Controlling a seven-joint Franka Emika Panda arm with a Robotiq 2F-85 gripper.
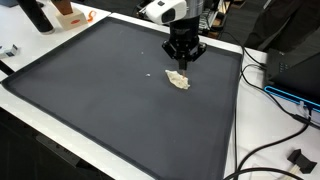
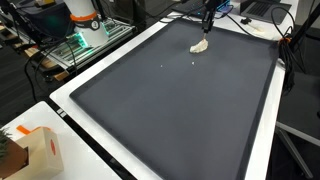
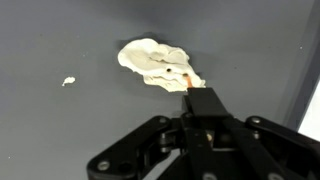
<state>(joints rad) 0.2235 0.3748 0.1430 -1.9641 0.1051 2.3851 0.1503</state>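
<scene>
My gripper (image 1: 183, 61) hangs low over the far part of a large dark mat (image 1: 100, 95), right above a cream, crumpled lump (image 1: 178, 80). In the wrist view the black fingers (image 3: 190, 88) are nearly closed, with their tips at the lump's (image 3: 152, 60) near edge. A thin orange-tipped stick (image 3: 187, 76) pokes out between the tips and touches the lump. A small white crumb (image 3: 68, 81) lies on the mat to the lump's left. In an exterior view the gripper (image 2: 206, 28) and the lump (image 2: 199, 46) sit near the mat's far edge.
The mat (image 2: 170, 110) covers most of a white table. Black cables (image 1: 272, 95) and a black clamp (image 1: 297, 158) lie off the mat's side. An orange-and-white box (image 2: 40, 150) stands at a table corner. Shelving with gear (image 2: 85, 30) stands behind.
</scene>
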